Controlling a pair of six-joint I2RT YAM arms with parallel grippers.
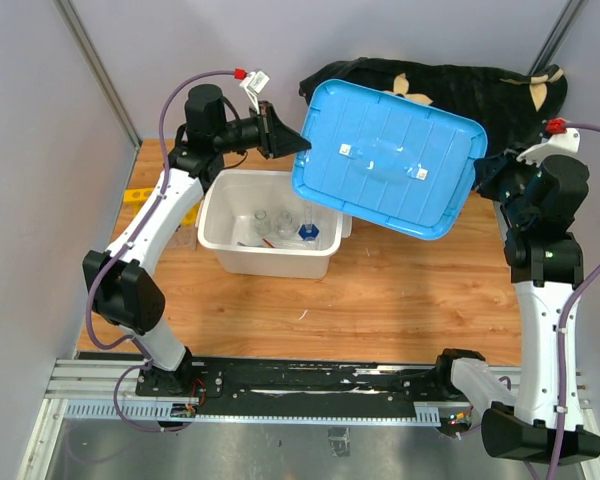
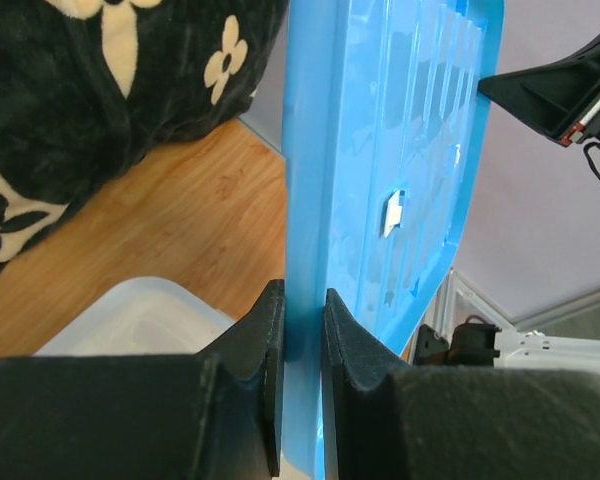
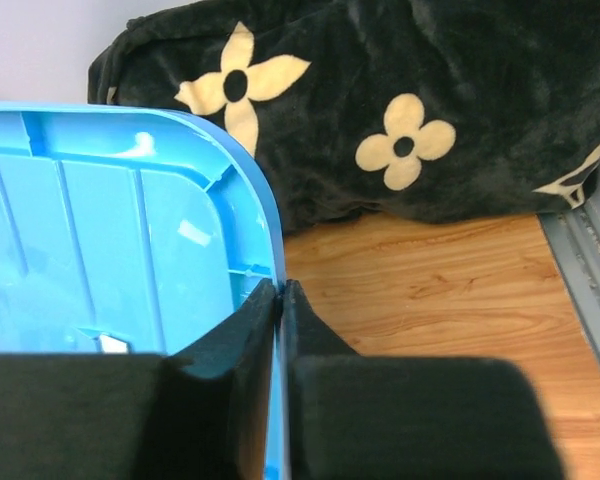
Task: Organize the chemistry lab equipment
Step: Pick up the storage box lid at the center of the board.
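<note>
Over the table (image 1: 400,290), in the top view, I hold the blue lid (image 1: 388,158) up in the air with both arms. Its long side slants from far left to near right. My left gripper (image 1: 298,148) pinches one short end and my right gripper (image 1: 477,180) pinches the other. Under the lid sits the open white tub (image 1: 220,235), with small glass flasks (image 1: 272,224) inside that seem to stand upright.

In the left wrist view, my fingers (image 2: 255,330) squeeze the lid's edge.

In the right wrist view, my fingers (image 3: 240,340) pinch the rim near a corner. The black flowered cloth (image 3: 400,110) lies behind.
</note>
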